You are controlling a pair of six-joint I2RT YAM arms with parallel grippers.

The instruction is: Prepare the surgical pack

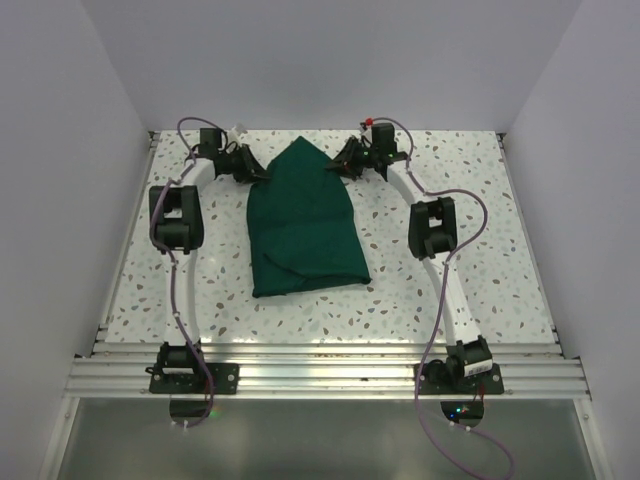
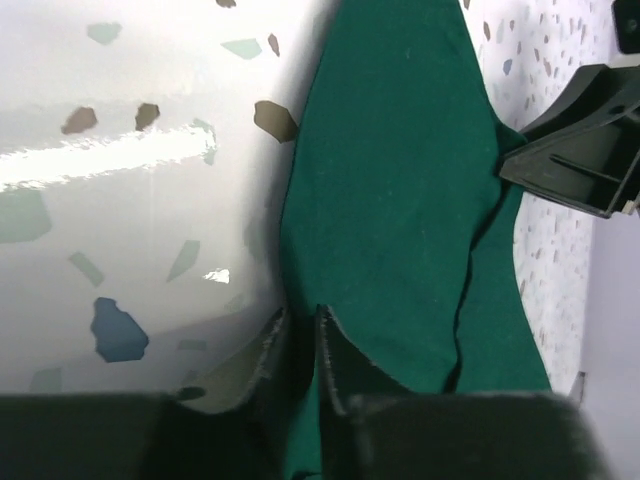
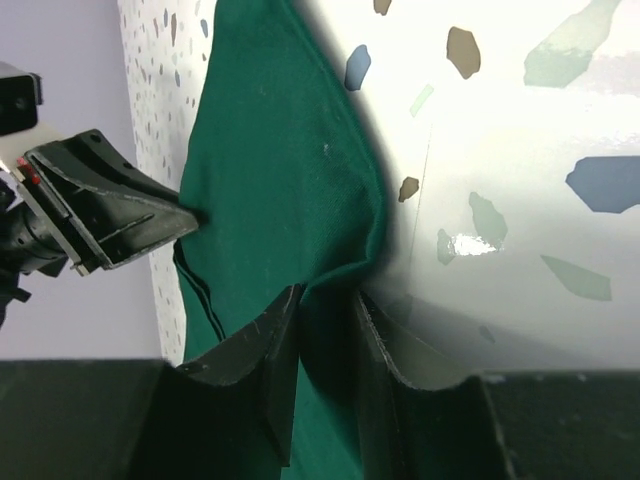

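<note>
Jaws pinching surgical pack [image 1: 305, 225], matte, pointed

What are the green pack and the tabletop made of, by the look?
The surgical pack: woven cloth, matte dark green; soft folds and creases, no shine. The tabletop: hard, glossy, white with coloured chips, like terrazzo; bright glare streaks in the wrist views. Could be printed laminate instead.

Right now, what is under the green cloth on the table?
Only the speckled table shows around the green cloth; its folded layers hide anything beneath or inside. The left fingers and right fingers pinch its far edges.
</note>
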